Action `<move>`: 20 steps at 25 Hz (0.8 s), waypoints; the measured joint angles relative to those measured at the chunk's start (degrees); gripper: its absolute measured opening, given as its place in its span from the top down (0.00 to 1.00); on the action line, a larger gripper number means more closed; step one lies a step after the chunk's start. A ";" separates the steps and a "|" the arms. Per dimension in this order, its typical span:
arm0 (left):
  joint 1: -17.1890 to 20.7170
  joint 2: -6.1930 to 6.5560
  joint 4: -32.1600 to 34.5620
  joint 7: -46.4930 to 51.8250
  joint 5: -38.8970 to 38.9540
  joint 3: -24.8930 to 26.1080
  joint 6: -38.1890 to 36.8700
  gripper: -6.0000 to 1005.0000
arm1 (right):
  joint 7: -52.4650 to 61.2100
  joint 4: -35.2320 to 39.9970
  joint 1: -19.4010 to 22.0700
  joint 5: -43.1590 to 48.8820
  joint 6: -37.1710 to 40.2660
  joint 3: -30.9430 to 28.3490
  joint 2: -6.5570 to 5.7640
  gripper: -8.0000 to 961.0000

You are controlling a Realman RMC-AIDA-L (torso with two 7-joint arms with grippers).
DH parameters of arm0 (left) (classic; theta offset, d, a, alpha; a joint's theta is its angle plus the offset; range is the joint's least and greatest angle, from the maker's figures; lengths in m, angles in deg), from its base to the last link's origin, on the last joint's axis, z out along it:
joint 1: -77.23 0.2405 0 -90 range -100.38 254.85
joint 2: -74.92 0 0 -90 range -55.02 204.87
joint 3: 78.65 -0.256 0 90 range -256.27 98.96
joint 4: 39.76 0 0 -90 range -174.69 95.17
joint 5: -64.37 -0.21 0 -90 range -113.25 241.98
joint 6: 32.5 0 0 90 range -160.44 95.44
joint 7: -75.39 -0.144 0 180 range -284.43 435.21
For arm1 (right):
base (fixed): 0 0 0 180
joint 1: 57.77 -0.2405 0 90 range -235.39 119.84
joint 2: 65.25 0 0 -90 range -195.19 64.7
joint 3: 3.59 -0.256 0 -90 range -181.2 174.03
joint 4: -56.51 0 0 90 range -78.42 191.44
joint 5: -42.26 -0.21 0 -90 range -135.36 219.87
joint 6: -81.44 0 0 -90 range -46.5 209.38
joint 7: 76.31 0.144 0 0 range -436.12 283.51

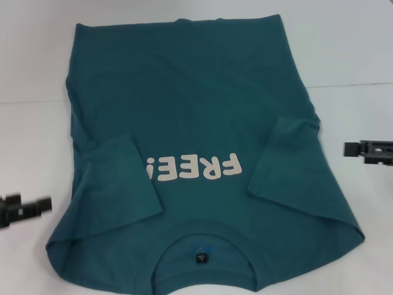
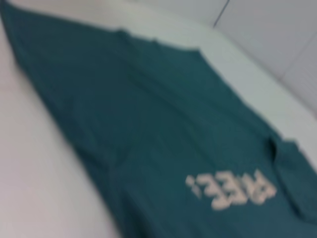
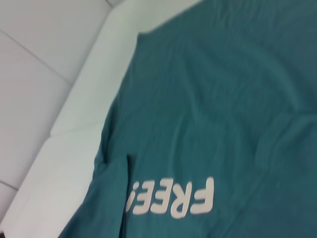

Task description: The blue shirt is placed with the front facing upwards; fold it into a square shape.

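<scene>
blue shirt (image 1: 202, 117) lies flat on white counter (image 1: 356, 55), front up, white "FREE!" print (image 1: 193, 167) showing upside down in head view; collar (image 1: 206, 255) with small dark label (image 1: 201, 257) at the near edge toward the robot, hem at the far side. both short sleeves folded inward onto the chest: left sleeve (image 1: 120, 178) overlaps just beside the print, right sleeve (image 1: 288, 157) lies just beside its other end. shirt fills the middle of the counter; near corners of the shoulders flare outward, collar edge runs off the bottom of head view. no containers in view.

left hand (image 1: 24, 208) over bare counter at near left, apart from the shirt's edge, holding nothing; cannot tell how far its fingers are spread. right hand (image 1: 368, 150) over bare counter at right, apart from the shirt, holding nothing; finger spread not readable either.

open white counter on both sides of the shirt and beyond the hem. left wrist view shows shirt (image 2: 163, 129) side edge against counter, print visible; right wrist view shows shirt (image 3: 233, 99), print and one folded sleeve edge, counter edge beyond
</scene>
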 joint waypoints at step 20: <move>-1.23 0.03 -10.05 -5.30 -6.58 -3.13 3.56 0.13 | -5.93 -5.94 -0.48 -0.41 -3.61 -3.99 -1.69 0.02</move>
